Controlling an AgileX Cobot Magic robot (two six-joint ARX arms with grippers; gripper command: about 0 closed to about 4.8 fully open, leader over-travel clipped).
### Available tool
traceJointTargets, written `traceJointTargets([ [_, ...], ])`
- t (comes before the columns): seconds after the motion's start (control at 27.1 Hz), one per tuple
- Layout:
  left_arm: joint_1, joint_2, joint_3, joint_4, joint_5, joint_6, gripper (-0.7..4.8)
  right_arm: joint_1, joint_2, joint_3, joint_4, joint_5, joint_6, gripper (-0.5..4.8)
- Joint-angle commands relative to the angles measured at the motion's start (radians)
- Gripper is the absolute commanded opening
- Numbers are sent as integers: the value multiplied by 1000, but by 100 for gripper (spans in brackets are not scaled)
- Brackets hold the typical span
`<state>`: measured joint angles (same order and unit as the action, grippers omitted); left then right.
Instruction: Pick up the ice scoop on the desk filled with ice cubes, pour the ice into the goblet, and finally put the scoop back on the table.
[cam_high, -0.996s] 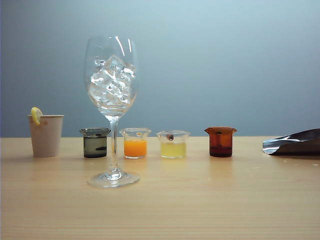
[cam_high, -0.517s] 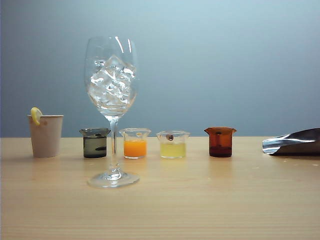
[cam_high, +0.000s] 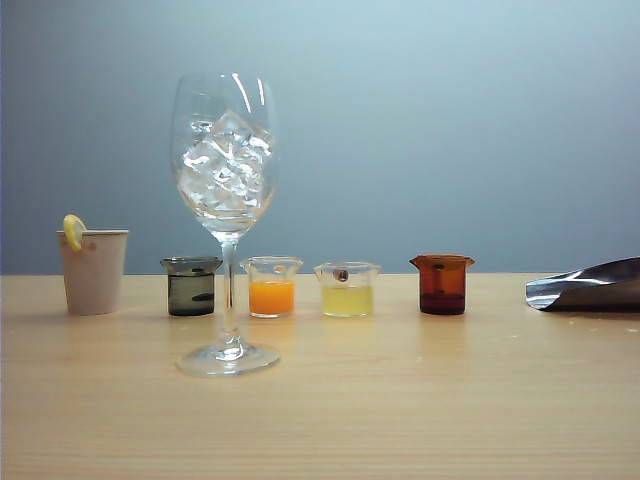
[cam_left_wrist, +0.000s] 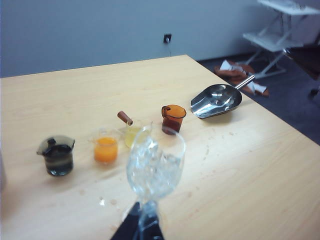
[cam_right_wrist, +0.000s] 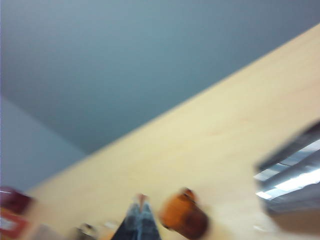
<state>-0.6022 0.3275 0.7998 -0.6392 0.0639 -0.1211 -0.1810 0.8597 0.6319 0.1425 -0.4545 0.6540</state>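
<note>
From my exterior camera the scene was evenly and softly lit, with the grey-blue wall brightest toward the upper middle and darkening to a vignette at the left edge and corners. White glints streaked the goblet (cam_high: 226, 170) and sparkled on the ice cubes (cam_high: 224, 165); shadows on the table (cam_high: 420, 400) were faint, mostly pale reflections under the beakers. That picture was fairly sharp. My left wrist view was bright but soft, the goblet (cam_left_wrist: 155, 162) in the lower middle blurred, glare pooling in the ice scoop (cam_left_wrist: 216, 100). My right wrist view was smeared throughout, the scoop (cam_right_wrist: 292, 182) at right reduced to streaked highlights.
</note>
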Motion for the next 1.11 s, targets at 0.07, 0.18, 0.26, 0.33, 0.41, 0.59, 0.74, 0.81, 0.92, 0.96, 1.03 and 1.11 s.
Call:
traceJointTargets([
  [0.07,1,-168,-113,73,-13,-26,-6,114,-169,1,-164,143,-190,-9],
  [0.18,1,-272,-184,122,-40,-26,-6,179,-266,1,-230,224,-267,-9],
  [0.26,2,-326,-245,131,-69,-39,-6,265,-348,0,-319,261,-349,-9],
  [0.33,-1,-320,-283,141,-67,-52,-6,354,-423,-9,-385,362,-399,-9],
  [0.41,0,-323,-324,187,-68,-52,-6,416,-461,-32,-396,417,-428,-9],
  [0.59,0,-323,-472,317,-113,-52,-6,547,-565,-157,-400,499,-451,-9],
  [0.74,0,-323,-640,402,-113,-75,-6,646,-690,-335,-393,531,-420,-9],
  [0.81,0,-323,-678,409,-113,-98,-6,663,-727,-380,-392,531,-399,-9],
  [0.92,0,-323,-719,423,-109,-124,-6,670,-775,-441,-394,531,-395,-9],
  [0.96,0,-323,-734,438,-104,-125,-6,671,-788,-456,-394,531,-395,-9],
  [1.03,0,-323,-760,476,-94,-122,-6,674,-815,-485,-392,531,-396,-9],
  [1.11,0,-323,-789,531,-82,-122,-6,674,-842,-509,-393,534,-397,-9],
])
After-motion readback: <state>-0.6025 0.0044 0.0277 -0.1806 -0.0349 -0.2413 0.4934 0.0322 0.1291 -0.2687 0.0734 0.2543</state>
